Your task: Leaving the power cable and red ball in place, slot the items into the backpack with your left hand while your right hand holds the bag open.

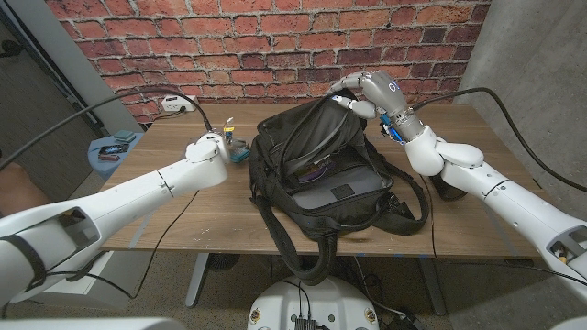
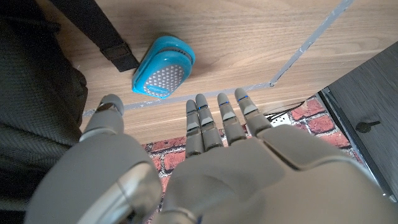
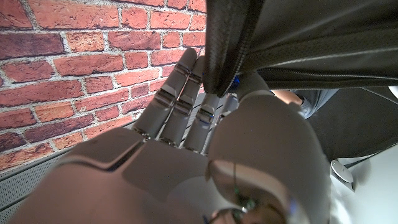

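One black fabric backpack (image 1: 330,179) lies near the table's front edge on the wooden table (image 1: 183,220), its main compartment gaping; no lettering on it can be read. Beyond it, the right hand (image 1: 359,99) pinches the upper rim of the opening and lifts it. Left of the bag, the left hand (image 1: 209,149) hovers with fingers spread, holding nothing, above one blue oval object with a perforated grey face (image 2: 163,66). One white power strip (image 1: 176,104) sits at the far edge.

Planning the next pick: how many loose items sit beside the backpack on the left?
1 clear: a blue oval item by the backpack. Others may hide behind the left hand.
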You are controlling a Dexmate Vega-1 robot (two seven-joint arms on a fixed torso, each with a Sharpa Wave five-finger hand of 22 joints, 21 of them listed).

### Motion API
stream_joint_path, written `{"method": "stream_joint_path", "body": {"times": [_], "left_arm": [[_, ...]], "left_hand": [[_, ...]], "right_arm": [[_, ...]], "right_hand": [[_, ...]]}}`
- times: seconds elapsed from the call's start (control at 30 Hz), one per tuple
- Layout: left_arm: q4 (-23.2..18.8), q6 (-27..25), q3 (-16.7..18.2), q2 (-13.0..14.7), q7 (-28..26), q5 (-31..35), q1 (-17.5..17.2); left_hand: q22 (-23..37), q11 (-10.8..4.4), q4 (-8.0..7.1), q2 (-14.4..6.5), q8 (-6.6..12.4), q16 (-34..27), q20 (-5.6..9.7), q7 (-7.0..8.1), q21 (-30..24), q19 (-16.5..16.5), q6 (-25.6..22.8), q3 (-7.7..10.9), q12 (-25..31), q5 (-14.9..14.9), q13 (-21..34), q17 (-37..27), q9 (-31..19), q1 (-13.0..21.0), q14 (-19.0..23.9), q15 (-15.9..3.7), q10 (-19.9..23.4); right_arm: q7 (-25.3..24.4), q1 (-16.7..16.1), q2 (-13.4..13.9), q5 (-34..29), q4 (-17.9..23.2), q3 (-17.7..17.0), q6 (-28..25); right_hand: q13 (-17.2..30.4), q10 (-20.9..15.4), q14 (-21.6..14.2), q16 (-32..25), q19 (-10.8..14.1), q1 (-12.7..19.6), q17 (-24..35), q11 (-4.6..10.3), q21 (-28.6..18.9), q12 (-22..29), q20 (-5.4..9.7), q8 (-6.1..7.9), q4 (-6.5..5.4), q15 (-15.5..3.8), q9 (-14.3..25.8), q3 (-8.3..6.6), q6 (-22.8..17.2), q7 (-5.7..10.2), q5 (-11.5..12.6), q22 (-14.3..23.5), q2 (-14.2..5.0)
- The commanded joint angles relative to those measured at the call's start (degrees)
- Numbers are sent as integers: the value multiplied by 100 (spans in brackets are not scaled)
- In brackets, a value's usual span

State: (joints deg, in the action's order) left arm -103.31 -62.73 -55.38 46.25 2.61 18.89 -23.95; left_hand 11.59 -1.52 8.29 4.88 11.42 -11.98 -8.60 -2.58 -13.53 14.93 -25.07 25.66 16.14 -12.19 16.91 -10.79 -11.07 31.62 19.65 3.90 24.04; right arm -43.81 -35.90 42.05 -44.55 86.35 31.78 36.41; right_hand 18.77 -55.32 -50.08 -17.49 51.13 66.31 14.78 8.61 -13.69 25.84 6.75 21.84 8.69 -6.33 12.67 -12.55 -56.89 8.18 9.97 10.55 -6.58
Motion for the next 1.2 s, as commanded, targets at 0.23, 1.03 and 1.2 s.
{"method": "stream_joint_path", "body": {"times": [0.23,1.03,1.2], "left_arm": [[429,26,-290,-309,-4,43,278],[493,-105,-517,-369,107,-47,419],[531,-148,-580,-375,77,-8,431]], "left_hand": [[31,10,2,-323,22,-4,-28,-54,-29,27,-34,-22,3,28,51,-21,-10,282,32,8,34],[36,72,-12,-326,-11,-22,-67,-139,-31,6,105,-87,25,44,154,-37,-10,249,64,28,26],[38,89,2,-373,17,-66,-53,-152,-57,62,36,-76,91,36,201,-51,-12,295,180,-36,111]], "right_arm": [[-74,144,-60,12,-134,52,126],[-192,412,-223,-52,-400,207,277],[-212,431,-268,-46,-453,237,267]], "right_hand": [[26,-71,-58,36,48,51,31,-5,-20,-13,452,16,-9,-746,16,5,-58,-3,22,8,-65],[48,-75,-76,65,57,75,42,3,-24,-23,451,2,-14,-746,17,37,-63,-6,23,9,-77],[48,-77,-83,66,61,76,45,0,-25,-26,451,0,-16,-745,17,43,-65,-5,23,9,-79]]}}
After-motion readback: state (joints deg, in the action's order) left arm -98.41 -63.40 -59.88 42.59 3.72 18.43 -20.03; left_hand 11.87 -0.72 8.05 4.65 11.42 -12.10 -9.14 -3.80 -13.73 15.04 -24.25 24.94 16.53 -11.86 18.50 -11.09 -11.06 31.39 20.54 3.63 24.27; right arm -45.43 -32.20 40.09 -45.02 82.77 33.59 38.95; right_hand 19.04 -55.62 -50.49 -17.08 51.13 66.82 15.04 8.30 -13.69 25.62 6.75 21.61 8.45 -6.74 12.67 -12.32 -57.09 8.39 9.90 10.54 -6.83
